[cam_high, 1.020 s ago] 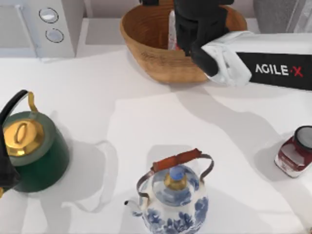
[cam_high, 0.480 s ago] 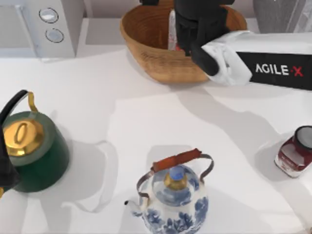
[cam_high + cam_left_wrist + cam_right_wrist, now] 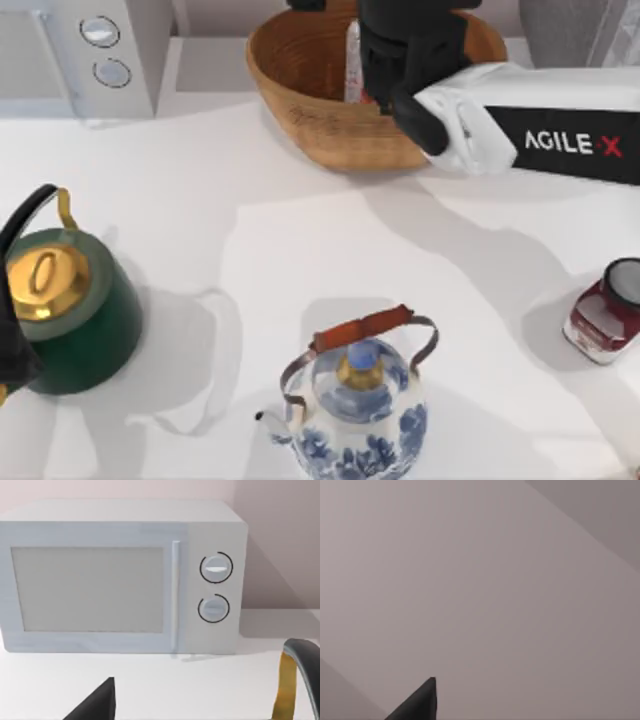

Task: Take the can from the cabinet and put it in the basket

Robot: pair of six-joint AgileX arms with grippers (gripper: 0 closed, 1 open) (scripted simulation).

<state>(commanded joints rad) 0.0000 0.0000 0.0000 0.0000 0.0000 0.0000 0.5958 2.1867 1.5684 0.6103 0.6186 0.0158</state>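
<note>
Progress entry, top view. The large oval basket of tan woven wicker [image 3: 320,115] stood at the upper centre of the frame. The small silver-white metal can with red marks [image 3: 353,65] showed as a narrow upright strip inside the basket, just beside the black body of the right gripper [image 3: 385,70], which hung over the basket's inside. Whether its fingers were pressed on the can or spread apart could not be told, nor whether the can rested on the basket floor. The grey-sided cabinet [image 3: 575,30] lay partly in view at the upper right.

Judged status: fetching from the cabinet done; the can within the basket rim; release and withdrawal of the arm seemingly left.

The left gripper [image 3: 15,355] was out of the frame; at the left edge stood the dark green kettle with a brass lid [image 3: 70,310].
</note>
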